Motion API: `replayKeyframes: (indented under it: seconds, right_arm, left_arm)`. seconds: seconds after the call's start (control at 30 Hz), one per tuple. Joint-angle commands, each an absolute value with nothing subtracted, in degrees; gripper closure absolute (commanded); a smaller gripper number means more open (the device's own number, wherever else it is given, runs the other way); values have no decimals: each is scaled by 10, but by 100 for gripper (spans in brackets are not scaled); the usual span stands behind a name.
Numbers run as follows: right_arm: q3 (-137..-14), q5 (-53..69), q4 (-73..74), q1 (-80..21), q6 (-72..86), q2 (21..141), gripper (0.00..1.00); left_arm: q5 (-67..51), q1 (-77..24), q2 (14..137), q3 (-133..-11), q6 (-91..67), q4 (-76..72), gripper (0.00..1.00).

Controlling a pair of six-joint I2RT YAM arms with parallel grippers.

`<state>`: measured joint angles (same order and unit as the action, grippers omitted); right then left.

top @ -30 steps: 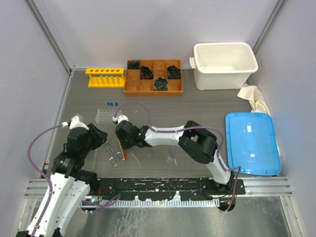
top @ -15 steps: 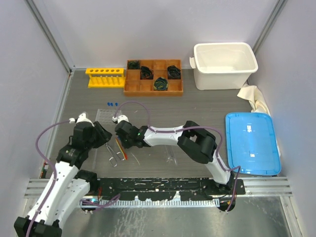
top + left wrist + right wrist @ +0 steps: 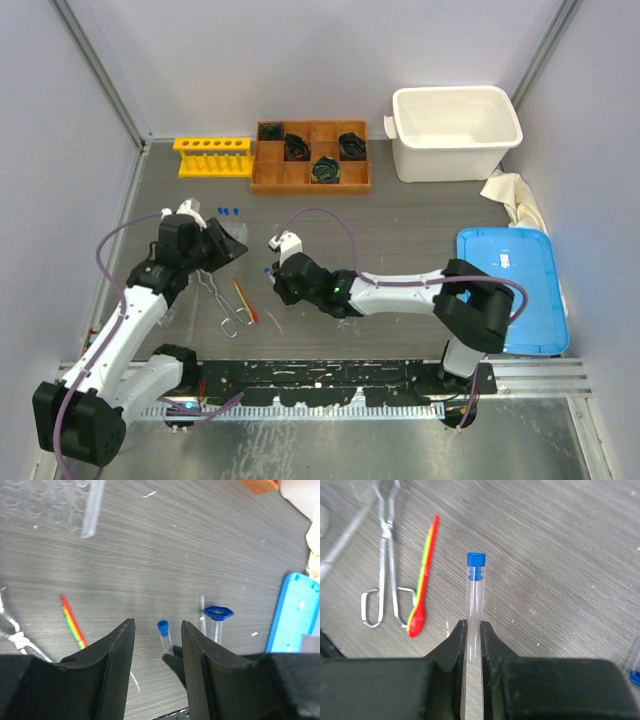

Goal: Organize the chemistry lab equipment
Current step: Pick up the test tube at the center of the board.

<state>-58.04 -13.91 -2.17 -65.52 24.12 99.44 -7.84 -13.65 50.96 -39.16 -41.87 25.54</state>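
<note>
My right gripper [image 3: 473, 627] is shut on a clear test tube with a blue cap [image 3: 475, 580], held off the table; from above the gripper [image 3: 272, 274] is left of centre. The metal tongs [image 3: 387, 565] and the thin red-orange stick [image 3: 422, 587] lie flat to its left. My left gripper [image 3: 157, 630] is open and empty, hovering by the clear well plate [image 3: 50, 500]; the held tube [image 3: 164, 636] shows through its gap. The yellow tube rack [image 3: 213, 156] stands at the back left. Three small blue caps [image 3: 228, 211] lie in front of it.
A wooden compartment tray [image 3: 310, 180] with dark items sits beside the rack. The white bin [image 3: 455, 130] is back right, with a cloth [image 3: 512, 198] and the blue lid [image 3: 510, 288] in front of it. A clear piece with a blue hexagonal top [image 3: 218, 614] lies near the lid.
My right gripper closed on the test tube by the tongs and moved right with it. The left arm reached forward toward the well plate, still open.
</note>
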Motion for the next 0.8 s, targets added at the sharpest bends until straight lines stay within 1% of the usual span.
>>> replayKeyframes:
  seconds: [0.0,0.17,0.53,0.6,0.7,0.77]
  right_arm:
    - [-515,-147,-205,-669,221,905,99]
    - [-490,-165,-258,-676,213,880,99]
    - [-524,-178,-250,-676,200,908,99]
    - [-526,-180,-250,-677,199,910,99]
    - [-529,-186,-248,-677,199,913,99]
    - [-529,-188,-248,-677,198,914,99]
  left_arm:
    - [-166,-139,547,-428,-436,180,57]
    - [-194,-159,585,-433,-444,165,59]
    - [-191,-191,573,-429,-455,163,59]
    - [-191,-192,571,-429,-455,166,61]
    - [-194,-192,570,-430,-452,171,67]
    - [-199,-193,570,-428,-451,173,67]
